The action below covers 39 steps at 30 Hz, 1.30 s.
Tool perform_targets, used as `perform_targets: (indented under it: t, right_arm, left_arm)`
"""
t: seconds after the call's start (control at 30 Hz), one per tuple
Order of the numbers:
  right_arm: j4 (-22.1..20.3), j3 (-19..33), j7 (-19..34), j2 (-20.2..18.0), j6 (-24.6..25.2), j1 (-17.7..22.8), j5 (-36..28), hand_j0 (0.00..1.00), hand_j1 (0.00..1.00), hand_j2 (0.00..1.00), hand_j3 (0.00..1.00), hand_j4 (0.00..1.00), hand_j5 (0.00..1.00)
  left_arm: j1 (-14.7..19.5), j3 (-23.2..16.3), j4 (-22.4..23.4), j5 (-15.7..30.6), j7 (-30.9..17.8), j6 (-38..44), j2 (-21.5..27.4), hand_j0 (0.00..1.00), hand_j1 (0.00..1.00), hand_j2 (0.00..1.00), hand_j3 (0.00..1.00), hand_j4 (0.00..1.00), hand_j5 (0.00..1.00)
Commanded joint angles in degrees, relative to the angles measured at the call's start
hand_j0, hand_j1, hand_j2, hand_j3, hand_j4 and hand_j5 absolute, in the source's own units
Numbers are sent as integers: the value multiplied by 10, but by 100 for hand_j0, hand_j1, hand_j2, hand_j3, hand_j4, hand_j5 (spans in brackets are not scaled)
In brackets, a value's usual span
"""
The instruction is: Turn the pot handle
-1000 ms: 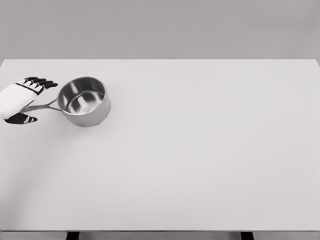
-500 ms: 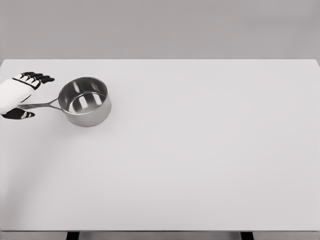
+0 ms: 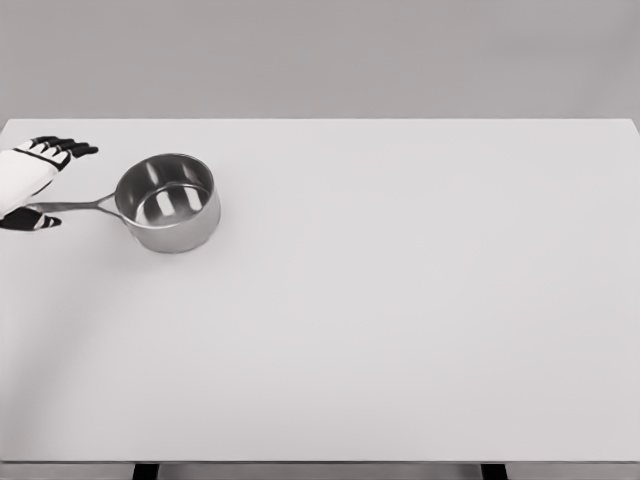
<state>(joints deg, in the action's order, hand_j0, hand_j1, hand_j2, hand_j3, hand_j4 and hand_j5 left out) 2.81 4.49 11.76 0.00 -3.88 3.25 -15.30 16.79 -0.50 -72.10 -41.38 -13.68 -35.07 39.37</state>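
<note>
A shiny steel pot [image 3: 168, 203] stands upright at the table's far left. Its thin handle [image 3: 75, 207] points left, almost level in the picture. My left hand [image 3: 45, 185] shows at the left edge, by the handle's tip. Its black fingertips [image 3: 72, 148] stretch out above the handle and the thumb [image 3: 28, 222] lies below it. The fingers are spread, not wrapped around the handle, so the hand is open. The right arm is out of view.
The white table [image 3: 400, 300] spreads wide to the right of the pot. Its left edge runs just beside my hand, and a grey wall stands behind the far edge.
My left hand has slid left along the handle toward the picture's edge. The handle has swung from pointing lower left to nearly straight left. The pot body has barely moved.
</note>
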Motion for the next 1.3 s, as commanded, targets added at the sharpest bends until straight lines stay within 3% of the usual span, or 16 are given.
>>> perform_targets:
  t: [0.0,1.27]
  right_arm:
    - [0,0,0,0,0,0,0,100,100,100,100,100,100]
    - [0,0,0,0,-1,0,0,100,100,100,100,100,100]
  left_arm:
    - [0,0,8,3,1,1,0,100,100,100,100,100,100]
    - [51,-6,73,6,1,1,-2,100,100,100,100,100,100]
